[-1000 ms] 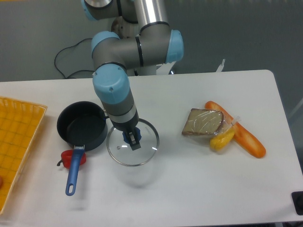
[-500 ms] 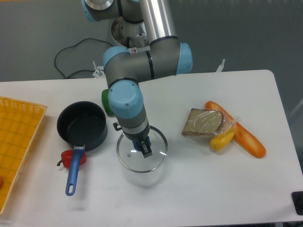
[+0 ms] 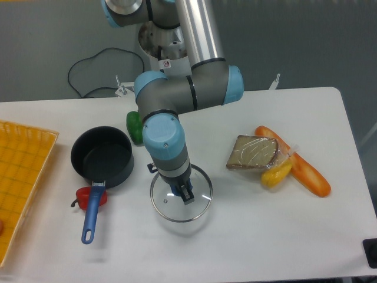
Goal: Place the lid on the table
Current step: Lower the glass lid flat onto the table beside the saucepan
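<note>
Shifted rightward and toward the table's near edge since the earlier frames: gripper and lid, now well apart from the saucepan.

Gripper: fingers closed narrowly on the lid's central knob; the knob itself is mostly hidden by them. Arm wrist stands directly above.

Lid: round clear glass, silver rim, roughly level, low over the table; its shadow falls just beneath and toward the near edge. Whether the rim touches the surface cannot be told.

Left of lid: dark saucepan, open, blue handle pointing toward the near edge; red item touching the handle; green item behind the arm's elbow; orange-yellow tray at the far left edge.

Right of lid, apart: wrapped bread slice, yellow item, carrot, these three clustered and touching.

Behind table: black cable.
</note>
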{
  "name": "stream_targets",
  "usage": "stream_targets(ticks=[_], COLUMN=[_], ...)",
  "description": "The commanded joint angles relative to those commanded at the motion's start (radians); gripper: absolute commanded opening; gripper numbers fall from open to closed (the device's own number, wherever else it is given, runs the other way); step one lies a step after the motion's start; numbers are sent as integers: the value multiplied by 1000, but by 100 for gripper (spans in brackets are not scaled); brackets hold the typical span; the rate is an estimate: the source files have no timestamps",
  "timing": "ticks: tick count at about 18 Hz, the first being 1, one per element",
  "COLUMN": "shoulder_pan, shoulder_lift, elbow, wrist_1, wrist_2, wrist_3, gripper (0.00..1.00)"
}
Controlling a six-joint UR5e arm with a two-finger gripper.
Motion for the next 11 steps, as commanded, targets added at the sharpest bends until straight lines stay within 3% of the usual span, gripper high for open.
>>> stream_targets(ticks=[11], shoulder_pan=[0], shoulder_lift=[-37], elbow=[5], wrist_1=[0], wrist_2=[3], wrist_3=[-3], gripper=[60])
